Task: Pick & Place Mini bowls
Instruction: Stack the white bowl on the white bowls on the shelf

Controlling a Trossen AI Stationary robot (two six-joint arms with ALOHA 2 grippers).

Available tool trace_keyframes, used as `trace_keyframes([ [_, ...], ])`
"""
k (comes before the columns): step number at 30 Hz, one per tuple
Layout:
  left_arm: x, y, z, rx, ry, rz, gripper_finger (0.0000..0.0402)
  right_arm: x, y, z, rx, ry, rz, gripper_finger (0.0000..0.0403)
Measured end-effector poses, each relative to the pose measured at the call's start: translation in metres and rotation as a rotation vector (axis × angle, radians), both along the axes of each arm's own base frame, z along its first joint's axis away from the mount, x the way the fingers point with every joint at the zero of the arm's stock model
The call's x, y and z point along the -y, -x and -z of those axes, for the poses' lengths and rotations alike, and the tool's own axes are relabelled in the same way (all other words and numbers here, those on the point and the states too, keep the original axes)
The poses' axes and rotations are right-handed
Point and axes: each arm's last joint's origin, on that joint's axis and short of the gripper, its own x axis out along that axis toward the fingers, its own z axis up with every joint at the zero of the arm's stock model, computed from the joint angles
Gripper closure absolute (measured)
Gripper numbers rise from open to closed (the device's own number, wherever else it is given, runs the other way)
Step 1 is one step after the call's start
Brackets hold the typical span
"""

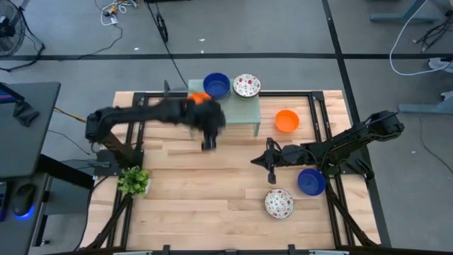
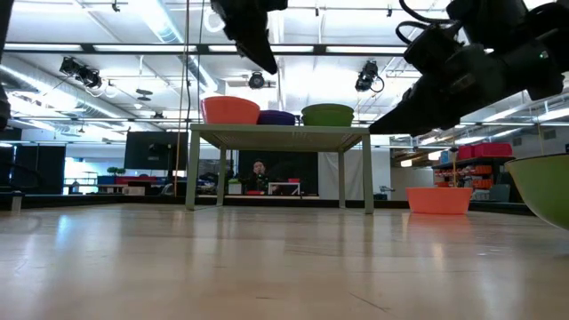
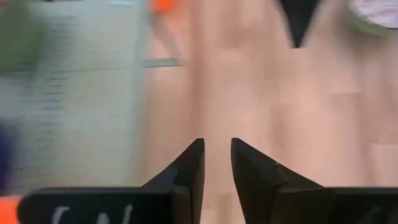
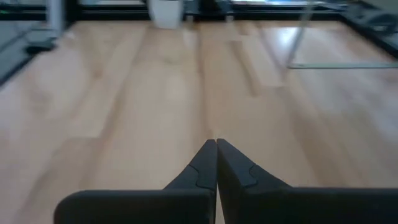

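Three mini bowls sit on top of the mint-green stand (image 1: 241,117): a blue one (image 1: 216,85), a white red-speckled one (image 1: 246,85), and an orange one (image 1: 199,96) partly hidden by my left arm. Three more rest on the table: orange (image 1: 287,120), blue (image 1: 311,181) and speckled white (image 1: 279,203). My left gripper (image 1: 208,144) (image 3: 217,149) hovers above the table just in front of the stand, narrowly open and empty. My right gripper (image 1: 258,161) (image 4: 216,144) is shut and empty over mid-table, left of the blue table bowl.
A small leafy plant (image 1: 133,180) in a white pot (image 4: 166,12) stands near the table's left edge. The stand's legs (image 2: 191,169) rest on the far half of the table. Bare wood lies between the two grippers and along the near edge.
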Motion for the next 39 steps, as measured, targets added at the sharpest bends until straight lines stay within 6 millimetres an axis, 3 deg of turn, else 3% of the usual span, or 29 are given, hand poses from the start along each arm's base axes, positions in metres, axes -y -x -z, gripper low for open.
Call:
trace_keyframes([
  [8, 0.126, -0.003, 0.075, 0.266, 0.070, 0.188, 0.0362, -0.011, -0.001, -0.007, 0.072, -0.081, -0.142, 0.0396],
  [11, 0.157, 0.009, 0.103, 0.401, 0.062, 0.227, 0.0372, -0.016, -0.002, -0.013, 0.119, -0.144, -0.207, 0.0389],
  [13, 0.167, 0.021, 0.119, 0.481, 0.072, 0.234, 0.0378, -0.020, -0.001, -0.014, 0.121, -0.175, -0.247, 0.0378],
  [16, 0.172, 0.038, 0.142, 0.548, 0.109, 0.255, 0.0383, -0.033, -0.005, -0.022, 0.089, -0.190, -0.297, 0.0351],
  [19, 0.167, 0.052, 0.159, 0.587, 0.169, 0.224, 0.0385, -0.053, -0.010, -0.030, -0.071, -0.172, -0.327, 0.0319],
  [24, 0.153, 0.062, 0.171, 0.648, 0.193, 0.165, 0.0385, -0.087, -0.008, -0.058, -0.394, -0.124, -0.270, 0.0267],
  [29, 0.146, 0.063, 0.174, 0.651, 0.135, 0.088, 0.0385, -0.122, 0.002, -0.081, -0.505, -0.148, -0.309, 0.0230],
  [35, 0.137, 0.060, 0.174, 0.650, 0.087, 0.067, 0.0385, -0.160, 0.021, -0.054, -0.653, -0.114, -0.363, 0.0223],
  [39, 0.128, 0.057, 0.174, 0.649, 0.072, 0.037, 0.0385, -0.175, 0.030, -0.036, -0.705, -0.076, -0.323, 0.0230],
])
